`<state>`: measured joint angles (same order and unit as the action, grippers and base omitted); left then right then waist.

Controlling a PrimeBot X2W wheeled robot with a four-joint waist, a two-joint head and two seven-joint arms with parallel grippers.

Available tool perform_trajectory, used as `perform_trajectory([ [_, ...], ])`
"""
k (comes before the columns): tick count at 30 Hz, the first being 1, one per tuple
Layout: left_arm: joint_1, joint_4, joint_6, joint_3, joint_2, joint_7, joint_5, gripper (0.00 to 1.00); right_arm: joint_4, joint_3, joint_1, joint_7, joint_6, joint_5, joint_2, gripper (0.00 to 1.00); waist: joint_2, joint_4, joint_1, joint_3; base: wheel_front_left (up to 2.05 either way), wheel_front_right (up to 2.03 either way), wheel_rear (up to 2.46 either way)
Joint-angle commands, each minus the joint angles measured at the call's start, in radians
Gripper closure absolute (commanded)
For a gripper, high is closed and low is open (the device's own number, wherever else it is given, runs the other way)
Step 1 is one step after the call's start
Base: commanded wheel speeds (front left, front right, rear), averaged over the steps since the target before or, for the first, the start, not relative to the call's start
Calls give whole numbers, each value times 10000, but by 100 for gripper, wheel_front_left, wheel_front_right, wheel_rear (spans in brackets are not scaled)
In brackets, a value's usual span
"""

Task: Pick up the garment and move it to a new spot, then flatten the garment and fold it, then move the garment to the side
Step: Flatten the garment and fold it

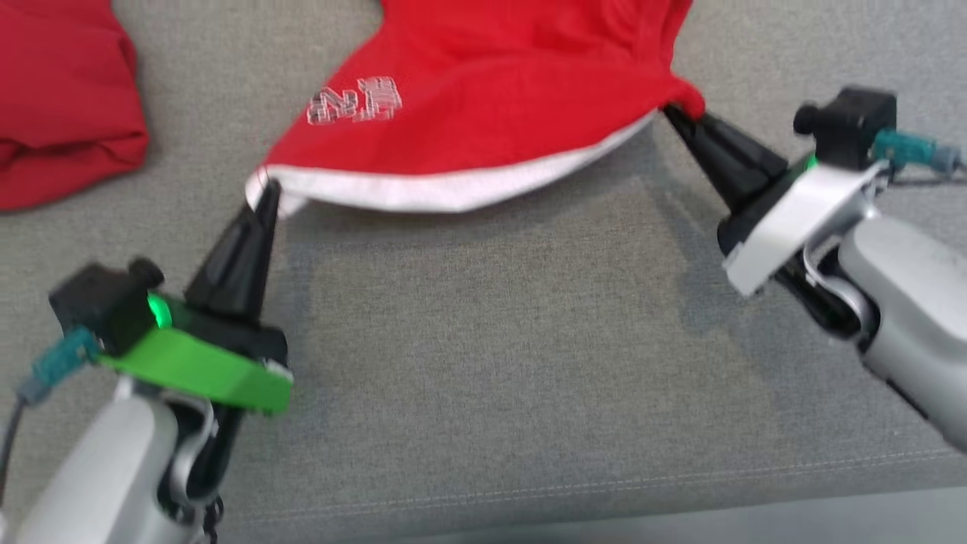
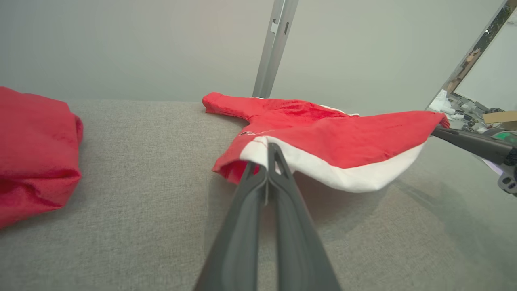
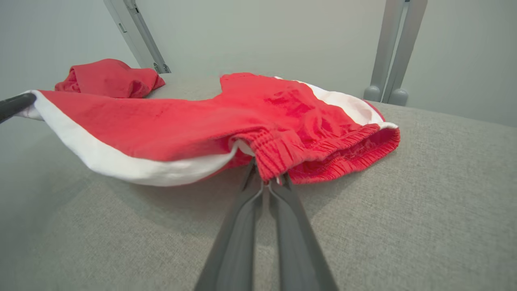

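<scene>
Between your two grippers, the red garment (image 1: pixel 483 98) hangs stretched just above the grey cushion (image 1: pixel 483 340), its white trim (image 1: pixel 453 193) lifted and sagging along the near edge while its far part rests on the fabric. Your left gripper (image 1: pixel 266 193) is clamped on the white corner; your right gripper (image 1: pixel 676 113) is pinched tight on the gathered waistband end. Well to the left, a second red garment (image 1: pixel 60 98) lies bunched on the same cushion.

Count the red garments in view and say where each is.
2. Red shorts stretch mid-scene, the left claw pinching one corner and the right claw the waistband. A crumpled red garment lies far left on the grey cushion. Others may be hidden.
</scene>
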<state>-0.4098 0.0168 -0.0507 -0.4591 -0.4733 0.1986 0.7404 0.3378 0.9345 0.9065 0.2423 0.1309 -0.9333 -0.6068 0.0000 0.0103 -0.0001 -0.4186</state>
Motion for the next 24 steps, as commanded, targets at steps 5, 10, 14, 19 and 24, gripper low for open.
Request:
perform_trajectory([
  [5,2064,-1068,674,-103,12,400,-239,100,-890,-749,-2293,233,-3,363,-156,100,0,-183,1,1531,0,0,0],
  [10,4300,-2142,1361,259,224,614,-297,100,-2128,-1941,-5097,235,-3,1068,-7,100,0,-85,1,2411,0,0,0],
  [14,5041,-2502,1463,311,166,647,-423,100,-2744,-2526,-6136,28,-2,1348,-72,100,0,18,1,2615,0,0,0],
  [19,5929,-3097,1587,213,-41,663,-693,100,-3862,-3683,-7735,-642,-2,1850,-135,100,0,165,1,2763,0,0,0],
  [24,6346,-3466,1757,246,-178,550,-622,100,-4827,-4496,-8790,-1399,-2,2241,249,100,0,293,1,2754,0,0,0],
])
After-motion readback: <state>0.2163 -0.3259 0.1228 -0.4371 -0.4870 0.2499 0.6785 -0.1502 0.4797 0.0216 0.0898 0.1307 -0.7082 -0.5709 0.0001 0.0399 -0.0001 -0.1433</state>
